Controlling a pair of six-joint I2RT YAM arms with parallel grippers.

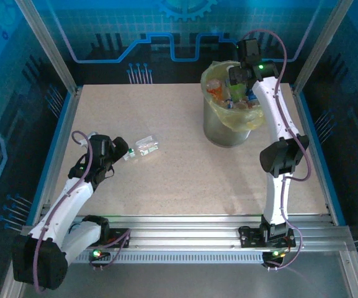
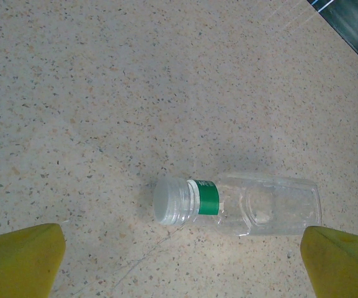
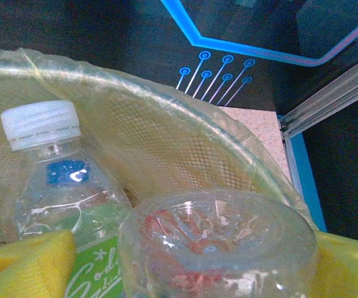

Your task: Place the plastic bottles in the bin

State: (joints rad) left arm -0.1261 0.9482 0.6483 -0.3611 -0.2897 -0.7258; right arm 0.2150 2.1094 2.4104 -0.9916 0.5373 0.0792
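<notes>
One clear plastic bottle (image 2: 241, 205) with a white cap and a green neck band lies on its side on the table (image 1: 185, 174). My left gripper (image 2: 182, 267) is open just short of it, one yellow pad (image 2: 17, 261) on each side. From above, the left gripper (image 1: 119, 149) sits to the left of that bottle (image 1: 144, 148). The bin (image 1: 228, 124), lined with a yellowish bag, holds several bottles. My right gripper (image 1: 236, 82) hangs over its rim. It is open (image 3: 185, 267) around the base of a clear, red-labelled bottle (image 3: 219, 242), with a gap on the left side.
A white-capped bottle with a green label (image 3: 54, 180) stands in the bin beside the left pad (image 3: 23, 261). Metal posts and blue panels wall the table at the back and sides. A rail (image 1: 185, 233) runs along the near edge.
</notes>
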